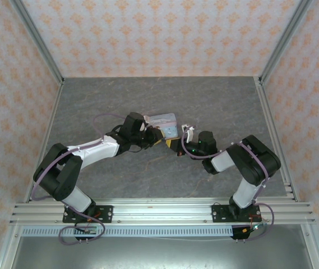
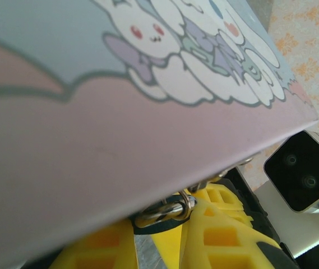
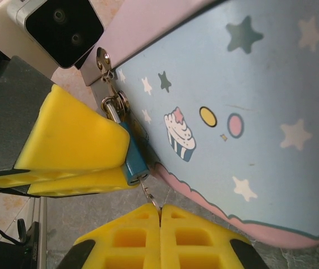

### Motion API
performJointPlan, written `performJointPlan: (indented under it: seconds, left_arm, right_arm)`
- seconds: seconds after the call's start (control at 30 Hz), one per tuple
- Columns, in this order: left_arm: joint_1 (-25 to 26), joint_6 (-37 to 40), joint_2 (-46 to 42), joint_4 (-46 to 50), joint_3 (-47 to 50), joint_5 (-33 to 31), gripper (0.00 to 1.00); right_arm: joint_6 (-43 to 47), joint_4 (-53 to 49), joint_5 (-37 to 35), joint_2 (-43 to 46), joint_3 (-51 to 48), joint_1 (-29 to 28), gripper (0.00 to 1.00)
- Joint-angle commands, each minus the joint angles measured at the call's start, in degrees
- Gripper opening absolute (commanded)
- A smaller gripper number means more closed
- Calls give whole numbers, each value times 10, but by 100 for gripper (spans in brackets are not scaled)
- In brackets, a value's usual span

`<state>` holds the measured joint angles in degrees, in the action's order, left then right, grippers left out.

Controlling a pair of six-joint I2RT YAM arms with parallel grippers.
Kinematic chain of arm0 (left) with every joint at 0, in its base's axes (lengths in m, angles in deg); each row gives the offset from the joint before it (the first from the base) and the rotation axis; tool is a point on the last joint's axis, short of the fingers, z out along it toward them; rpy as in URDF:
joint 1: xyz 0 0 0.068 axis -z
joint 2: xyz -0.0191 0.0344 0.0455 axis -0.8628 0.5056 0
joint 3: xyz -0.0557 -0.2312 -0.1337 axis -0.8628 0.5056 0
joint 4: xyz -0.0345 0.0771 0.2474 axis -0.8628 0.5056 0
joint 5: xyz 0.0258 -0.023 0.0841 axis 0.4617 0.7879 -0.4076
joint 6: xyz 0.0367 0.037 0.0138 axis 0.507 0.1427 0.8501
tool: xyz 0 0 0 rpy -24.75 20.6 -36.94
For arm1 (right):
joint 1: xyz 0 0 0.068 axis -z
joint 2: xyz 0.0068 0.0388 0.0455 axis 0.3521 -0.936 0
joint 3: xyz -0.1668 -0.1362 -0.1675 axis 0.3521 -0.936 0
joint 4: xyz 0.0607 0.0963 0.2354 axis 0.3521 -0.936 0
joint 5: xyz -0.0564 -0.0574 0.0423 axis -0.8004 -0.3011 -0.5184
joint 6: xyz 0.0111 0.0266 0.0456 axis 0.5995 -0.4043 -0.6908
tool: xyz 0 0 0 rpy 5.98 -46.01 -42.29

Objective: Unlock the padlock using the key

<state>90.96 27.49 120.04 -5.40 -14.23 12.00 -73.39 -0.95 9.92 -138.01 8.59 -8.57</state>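
Note:
The small teal-blue padlock [image 3: 132,159] hangs by its silvery shackle [image 2: 165,213] from the hasp of a light-blue cartoon-print tin [image 3: 243,112]. My left gripper [image 1: 158,140] is shut on the padlock's body, its yellow fingers [image 3: 69,140] coming in from the left. The thin silvery key [image 3: 151,196] is pinched in my right gripper [image 3: 160,212], which is shut on it. The key's tip sits in the keyhole at the bottom of the padlock. In the left wrist view the tin [image 2: 120,112] hides most of the padlock.
The tin [image 1: 163,120] lies mid-table on the grey surface [image 1: 148,95], between both arms. Patterned walls and aluminium posts [image 1: 38,42] close in the back and sides. The left arm's camera housing [image 3: 58,28] hangs close above the padlock.

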Motion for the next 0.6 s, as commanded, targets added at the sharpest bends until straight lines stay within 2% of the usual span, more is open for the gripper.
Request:
performJointPlan:
  seconds: [0.0,0.3,0.57]
  left_arm:
    - [14,24,7,26,-9,32,12]
    - [14,22,8,29,-8,36,12]
    - [17,17,4,31,-13,36,12]
  right_arm:
    - [-5,75,3,23,40,0,0]
    - [76,-33,-29,66,38,0,0]
    - [55,14,-25,39,36,0,0]
